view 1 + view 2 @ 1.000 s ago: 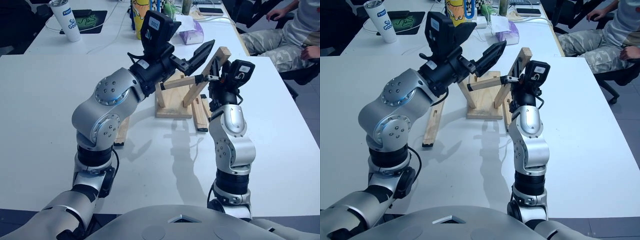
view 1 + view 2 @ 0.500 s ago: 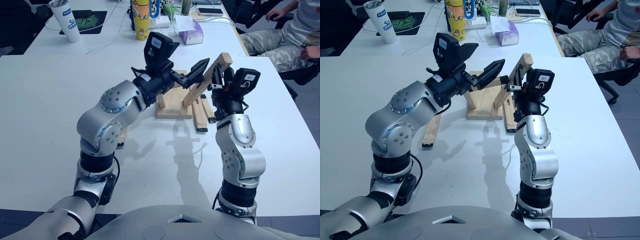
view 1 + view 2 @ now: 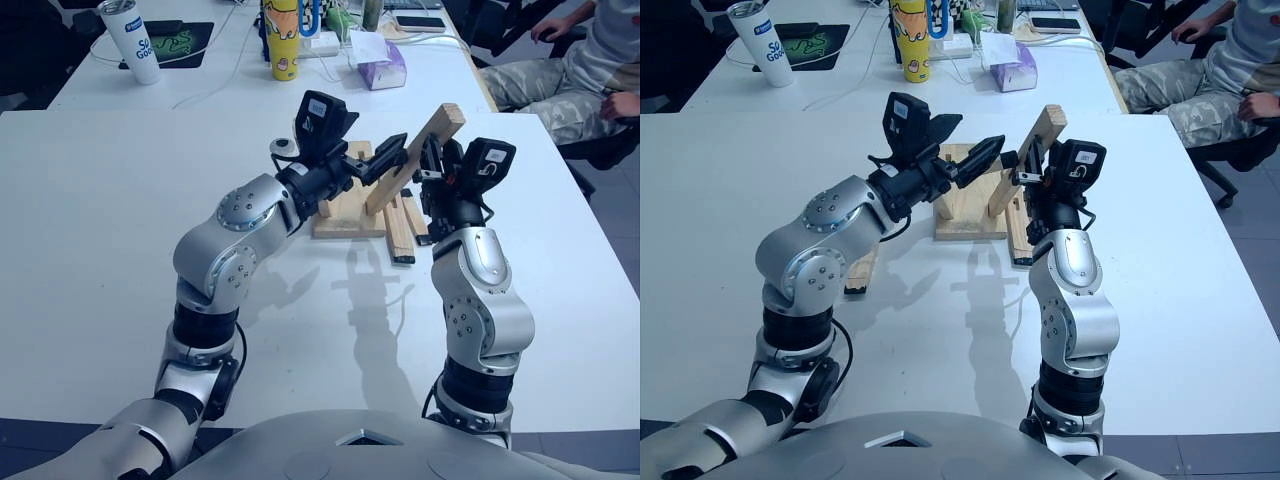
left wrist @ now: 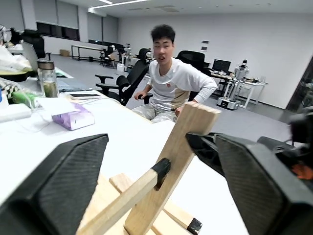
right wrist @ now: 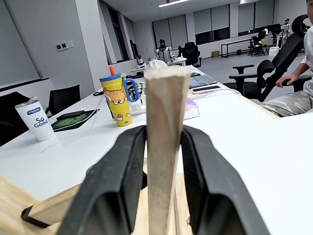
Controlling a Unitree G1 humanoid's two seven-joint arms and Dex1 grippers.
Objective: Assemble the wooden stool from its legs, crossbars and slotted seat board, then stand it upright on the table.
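1. The half-built stool stands near the far middle of the white table [image 3: 90, 210], and its pale flat wooden seat board [image 3: 350, 222] lies flat on the tabletop
2. A long pale wooden leg [image 3: 443, 122] rises from the right side of this board, and it leans so that its top end is to the right and away from the robot
3. A thin pale wooden crossbar [image 4: 124, 200] with a black end cap meets this leg about halfway up, and the black cap sits against the side of the leg
4. The right gripper [image 3: 428, 165] is closed on the leaning leg, with one black finger pressed flat on each side of the wood, above the place where the crossbar joins
5. The left gripper [image 4: 162, 142] is wide open and holds nothing; its two black fingers [image 4: 68, 181] stand one on each side of the crossbar and the leg, apart from the wood
6. Some loose wooden sticks with black tips [image 3: 402, 232] lie flat on the table, just beside the right edge of the board
7. One more long wooden piece [image 3: 860, 270] lies on the table to the left, partly under the left arm
8. On the next table behind are a white tumbler [image 3: 133, 40], a yellow cup [image 3: 283, 40] and a purple tissue pack [image 3: 383, 70]
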